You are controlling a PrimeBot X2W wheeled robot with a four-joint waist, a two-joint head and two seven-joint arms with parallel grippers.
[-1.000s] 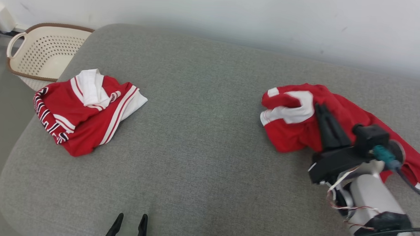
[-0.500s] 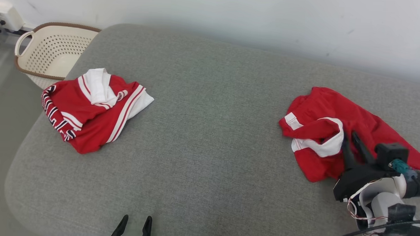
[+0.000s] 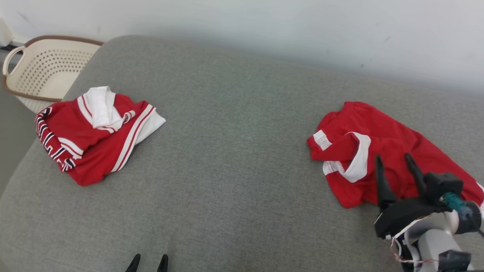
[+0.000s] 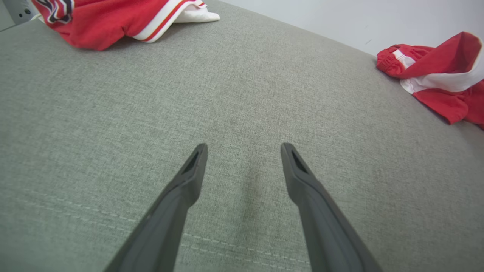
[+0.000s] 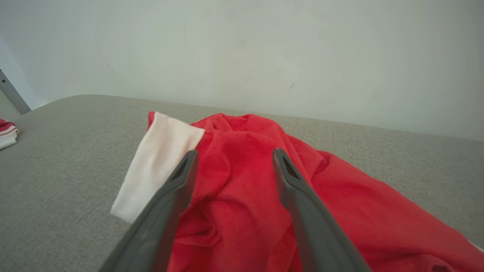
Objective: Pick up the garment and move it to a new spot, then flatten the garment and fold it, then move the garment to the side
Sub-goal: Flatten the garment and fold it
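Note:
The garment (image 3: pixel 391 131) is a crumpled red piece with white bands, lying on the right side of the grey cushion (image 3: pixel 233 160). My right gripper (image 3: pixel 392 156) stands open just over its near edge, fingers spread and holding nothing. In the right wrist view the red cloth (image 5: pixel 340 211) lies under and between the open right gripper (image 5: pixel 235 151), with a white band (image 5: pixel 159 162) to the left. My left gripper (image 3: pixel 150 257) is open at the bottom edge, over bare cushion (image 4: pixel 244 145). The garment (image 4: pixel 446 75) shows far to its right.
A second red and white garment (image 3: pixel 93 135) lies bunched on the cushion's left side, also seen in the left wrist view (image 4: pixel 113 19). A cream perforated basket (image 3: pixel 39 68) stands beyond the cushion's left corner. A pale wall runs behind.
My right gripper has opened and let go of the garment, which has dropped and spread on the cushion. The arm drew back toward me. The head view shifted a little.

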